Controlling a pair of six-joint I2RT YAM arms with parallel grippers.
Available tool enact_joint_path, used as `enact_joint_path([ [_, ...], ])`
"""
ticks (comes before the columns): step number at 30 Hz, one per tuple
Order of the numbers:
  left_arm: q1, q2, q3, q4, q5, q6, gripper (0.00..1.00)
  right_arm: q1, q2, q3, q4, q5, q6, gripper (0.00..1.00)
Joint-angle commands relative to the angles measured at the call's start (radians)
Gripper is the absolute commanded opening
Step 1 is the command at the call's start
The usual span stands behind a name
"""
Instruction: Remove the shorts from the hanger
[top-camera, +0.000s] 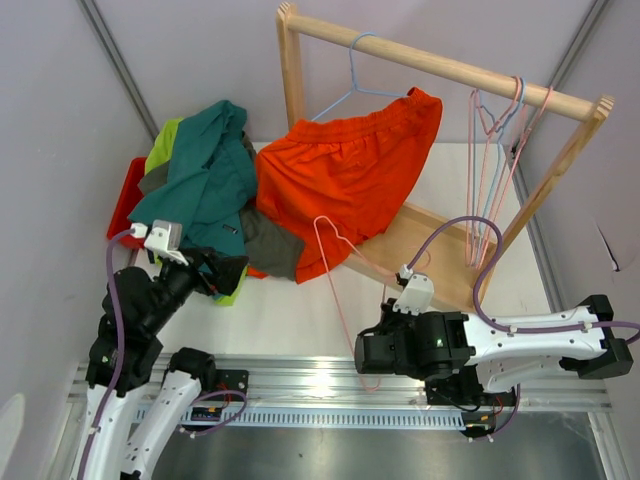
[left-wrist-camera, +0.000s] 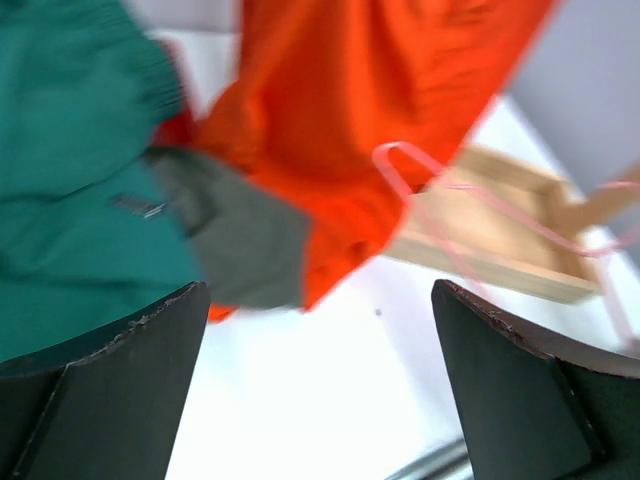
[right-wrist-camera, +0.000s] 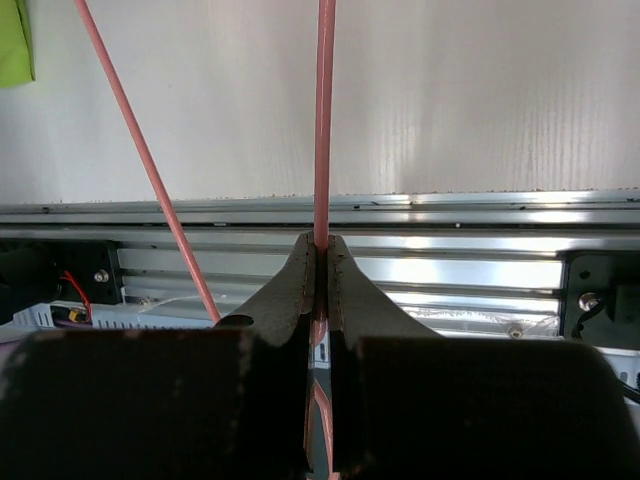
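The right gripper (right-wrist-camera: 320, 262) pinches an emptied pink hanger (top-camera: 340, 262); the left gripper (left-wrist-camera: 318, 385) gapes wide, idle. Next, likely, comes parking it and freeing the orange shorts (top-camera: 345, 170) on the far rail's blue hanger (top-camera: 352, 75).

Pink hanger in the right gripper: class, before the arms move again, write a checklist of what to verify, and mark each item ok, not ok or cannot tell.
1. Right gripper shut on the pink hanger: ok; the right wrist view shows the wire pinched between closed fingers.
2. Left gripper open and empty: ok; fingers wide apart, nothing between them.
3. Pink hanger free of fabric: cannot tell; its hook overlaps the orange shorts from above.
4. Orange shorts off the blue hanger: not ok; they seem to hang from it on the wooden rack.
5. Teal shorts off any hanger: ok; they lie piled on the table.
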Motion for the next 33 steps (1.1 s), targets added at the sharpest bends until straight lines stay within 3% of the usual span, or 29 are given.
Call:
enact_joint_path([
  [1, -0.006, 0.022, 0.006, 0.109, 0.262, -0.067, 0.99, 0.009, -0.005, 0.042, -0.057, 0.094, 0.022, 0.0],
  [6, -0.05, 0.134, -0.016, 0.194, 0.349, -0.083, 0.99, 0.018, 0.01, 0.091, -0.009, 0.113, -0.036, 0.0],
  [9, -0.197, 0.197, -0.02, 0.24, 0.249, -0.073, 0.99, 0.026, 0.036, 0.159, 0.0, 0.138, -0.081, 0.0],
  [16, -0.426, 0.334, 0.001, 0.365, 0.076, -0.123, 0.99, 0.028, 0.07, 0.282, 0.018, 0.181, -0.162, 0.0],
  [26, -0.511, 0.435, -0.016, 0.474, -0.023, -0.166, 0.99, 0.087, -0.013, 0.284, 0.086, 0.233, -0.187, 0.0],
  [29, -0.532, 0.46, -0.036, 0.502, -0.043, -0.172, 0.95, 0.115, -0.051, 0.264, 0.211, 0.279, -0.289, 0.0],
  [33, -0.557, 0.489, -0.049, 0.531, -0.056, -0.182, 0.85, 0.12, -0.149, 0.195, 0.516, 0.275, -0.498, 0.0],
])
